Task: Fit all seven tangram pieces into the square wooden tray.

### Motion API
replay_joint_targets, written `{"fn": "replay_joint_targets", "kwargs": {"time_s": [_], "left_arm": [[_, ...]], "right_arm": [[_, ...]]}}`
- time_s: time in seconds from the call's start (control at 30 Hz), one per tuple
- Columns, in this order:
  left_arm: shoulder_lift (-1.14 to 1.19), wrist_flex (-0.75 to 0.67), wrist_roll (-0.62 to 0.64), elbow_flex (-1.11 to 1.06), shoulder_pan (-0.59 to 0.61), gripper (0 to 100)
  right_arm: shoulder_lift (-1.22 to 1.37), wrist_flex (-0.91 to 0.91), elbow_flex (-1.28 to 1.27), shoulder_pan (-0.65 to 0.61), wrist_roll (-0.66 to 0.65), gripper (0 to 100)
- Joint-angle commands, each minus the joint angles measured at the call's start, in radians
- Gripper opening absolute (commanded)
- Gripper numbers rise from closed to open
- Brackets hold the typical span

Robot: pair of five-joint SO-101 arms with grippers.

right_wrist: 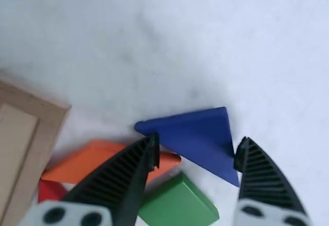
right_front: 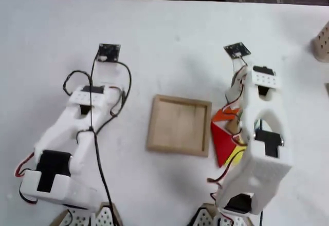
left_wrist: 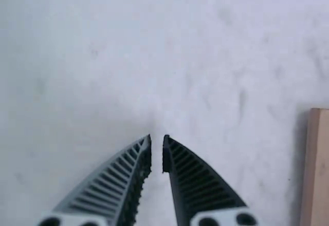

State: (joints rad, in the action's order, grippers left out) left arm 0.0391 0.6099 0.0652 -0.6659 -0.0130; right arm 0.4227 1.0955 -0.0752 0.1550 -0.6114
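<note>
Right gripper [right_wrist: 198, 139] stood spread over the blue triangle [right_wrist: 205, 126].
Left gripper [left_wrist: 157, 137] hung almost closed (tips just apart) beside the tray [right_front: 181, 101].

This looks to me like a robotics lab or a maker's workshop. My white left arm [right_front: 67, 128] and right arm [right_front: 259, 133] stand on a plain white bench [right_front: 169, 41]. Loose black and red wires [right_front: 97, 149] run bare along them, and a small exposed circuit board [right_front: 109, 51] sits on each. At two o'clock, a perforated tan block [right_front: 322, 43] stands at the bench edge.
</note>
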Motion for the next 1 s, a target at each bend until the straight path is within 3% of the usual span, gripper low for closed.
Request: {"fn": "replay_joint_targets", "kwargs": {"time_s": [0.0,0.27,0.43,0.67,0.8,0.97], "left_arm": [[-0.012,0.006,-0.011,0.046,-0.013,7],[-0.012,0.006,-0.011,0.046,-0.013,7],[-0.012,0.006,-0.011,0.046,-0.01,7],[-0.012,0.006,-0.012,0.048,-0.01,7],[-0.008,0.005,-0.012,0.052,-0.01,7],[-0.008,0.005,-0.012,0.052,-0.007,7]], "right_arm": [[0.093,0.09,0.126,-0.01,-0.02,24.5],[0.101,0.108,0.14,-0.008,-0.031,24.5],[0.101,0.147,0.138,-0.005,-0.126,24.5],[0.084,0.143,0.132,0.061,-0.362,24.5],[-0.031,0.125,0.002,0.079,-0.319,24.5],[-0.269,-0.085,-0.301,0.054,-0.164,24.5]]}}
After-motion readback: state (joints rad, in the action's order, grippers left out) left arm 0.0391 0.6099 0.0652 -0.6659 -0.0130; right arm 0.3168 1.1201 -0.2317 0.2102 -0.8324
